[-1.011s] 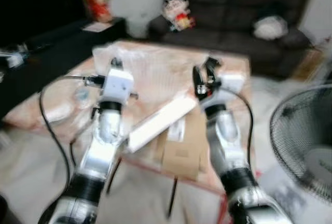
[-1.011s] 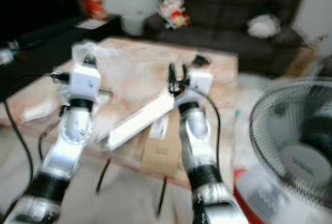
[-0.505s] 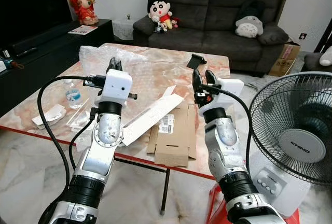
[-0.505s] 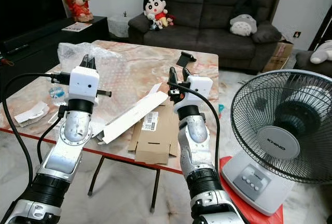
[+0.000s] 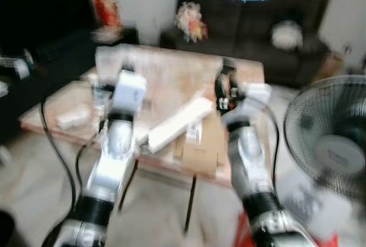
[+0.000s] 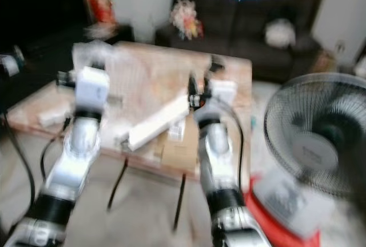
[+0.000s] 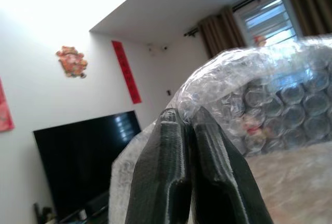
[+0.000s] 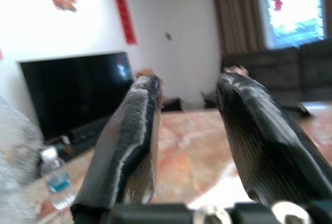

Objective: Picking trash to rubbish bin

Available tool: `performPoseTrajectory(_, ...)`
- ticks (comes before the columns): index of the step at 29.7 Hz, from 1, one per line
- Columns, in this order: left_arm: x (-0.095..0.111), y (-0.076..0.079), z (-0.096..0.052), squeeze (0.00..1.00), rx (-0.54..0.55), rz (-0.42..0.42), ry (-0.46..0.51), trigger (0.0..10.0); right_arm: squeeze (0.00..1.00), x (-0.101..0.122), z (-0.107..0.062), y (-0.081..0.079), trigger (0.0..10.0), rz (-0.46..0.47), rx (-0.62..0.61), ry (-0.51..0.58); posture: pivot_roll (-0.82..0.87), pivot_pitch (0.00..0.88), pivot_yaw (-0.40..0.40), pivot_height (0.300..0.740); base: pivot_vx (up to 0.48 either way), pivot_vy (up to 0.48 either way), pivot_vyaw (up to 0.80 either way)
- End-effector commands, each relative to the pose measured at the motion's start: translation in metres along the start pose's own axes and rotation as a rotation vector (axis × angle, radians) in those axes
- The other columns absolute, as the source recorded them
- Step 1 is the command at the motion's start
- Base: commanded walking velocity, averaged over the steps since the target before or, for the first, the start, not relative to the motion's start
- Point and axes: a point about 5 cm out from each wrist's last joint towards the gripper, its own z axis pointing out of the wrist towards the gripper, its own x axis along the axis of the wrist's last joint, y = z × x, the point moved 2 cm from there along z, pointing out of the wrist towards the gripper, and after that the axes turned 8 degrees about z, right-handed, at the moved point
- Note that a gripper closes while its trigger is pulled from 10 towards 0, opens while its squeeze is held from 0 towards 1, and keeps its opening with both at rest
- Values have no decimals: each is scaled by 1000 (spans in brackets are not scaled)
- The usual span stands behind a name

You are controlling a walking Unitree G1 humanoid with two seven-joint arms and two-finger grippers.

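Observation:
A marble-topped table (image 5: 171, 70) stands in front of me with trash on it. A sheet of bubble wrap (image 5: 134, 63) hangs from my left gripper over its left side. A long white box (image 5: 178, 122) lies across the front, next to a flattened brown carton (image 5: 201, 144). My left gripper (image 7: 189, 125) is raised over the table's left side with its fingers pressed together on the bubble wrap (image 7: 259, 105), holding it. My right gripper (image 8: 187, 94) is held up over the table's right side, its fingers (image 8: 132, 130) apart with nothing between them. The eye views are blurred.
A standing fan (image 5: 329, 138) is close on my right. A water bottle (image 8: 56, 182) and white packets (image 5: 71, 116) sit on the table's left part. A dark sofa (image 5: 257, 41) lies beyond, and a black television (image 8: 72, 89) on a low dark cabinet (image 5: 51, 44) is at left.
The whole picture has shifted and blurred, so the camera is moving. Both arms keep their raised pose over the table and the trash lying on it has not moved.

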Motion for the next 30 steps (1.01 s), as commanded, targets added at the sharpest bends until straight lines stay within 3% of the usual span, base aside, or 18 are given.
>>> performPoseTrajectory(1,5,-1,3,0,-3,19,20,10000,0,6,3,-1,10000,7,0,20,-19,9,-31,740,0,0,0)
performPoseTrajectory(12,5,-2,3,0,0,21,19,10000,0,7,3,1,10000,10,-7,18,-19,9,-31,740,0,0,0)
performPoseTrajectory(30,6,-3,2,0,0,19,15,10000,0,6,2,2,10000,17,-8,11,-21,21,-35,740,-270,0,0)
